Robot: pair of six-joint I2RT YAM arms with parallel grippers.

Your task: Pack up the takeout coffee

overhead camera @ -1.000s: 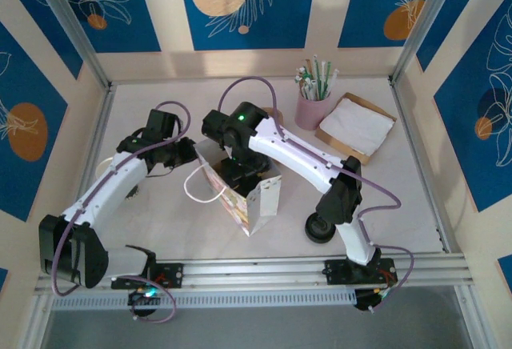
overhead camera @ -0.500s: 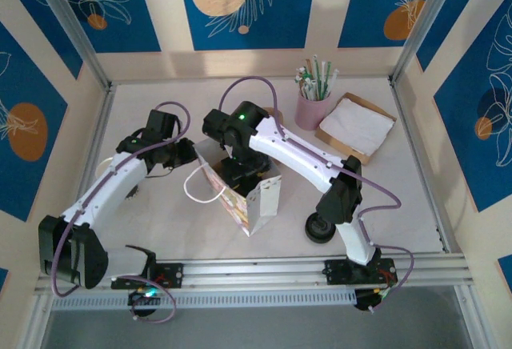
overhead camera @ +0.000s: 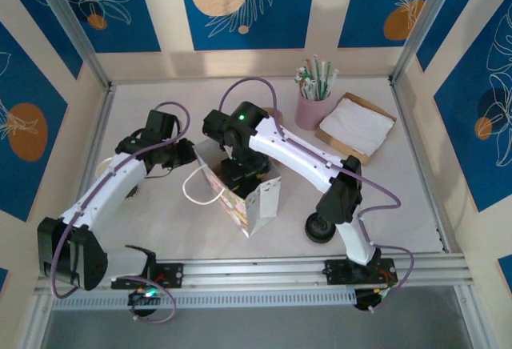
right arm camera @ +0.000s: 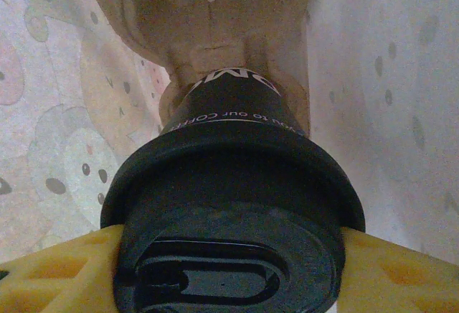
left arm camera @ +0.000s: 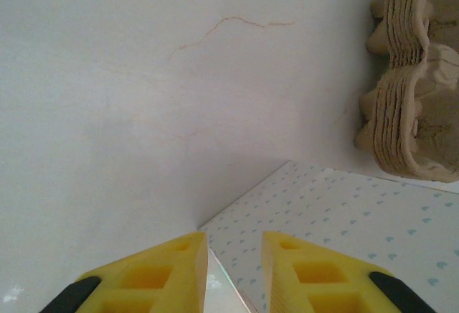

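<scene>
Trainee: What has changed over the last second?

Technician: Little. The right arm has stayed at the same height in the paper bag [overhead camera: 258, 205]. The left arm has not shifted.

Trainee: What is the state of each hand?

Technician: The right hand [right arm camera: 229, 277] pinches the takeout coffee [right arm camera: 228, 123], with 1 yellow finger on each side of the black lid [right arm camera: 215, 205]. The left hand [left arm camera: 234, 270] is drawn nearly together at the bag's rim. The patterned panel runs into the gap between its 2 fingers, so it reads as holding the mouth open.

Trainee: Where is the cup?

Technician: It is upright inside the bag, between the 2 printed walls, with its base at the pulp carrier [right arm camera: 215, 33] on the bag floor. The wrist view does not show whether the base is fully seated in a socket.

Trainee: What does this mean for the task?

Technician: This is judged to be the final part of placement, with the descent nearly spent. The next action likely calls for release only once the base is supported, then a straight upward withdrawal. The fingers sit close to both walls and could drag the bag along the counter [left arm camera: 143, 97] or tip the cup.
</scene>
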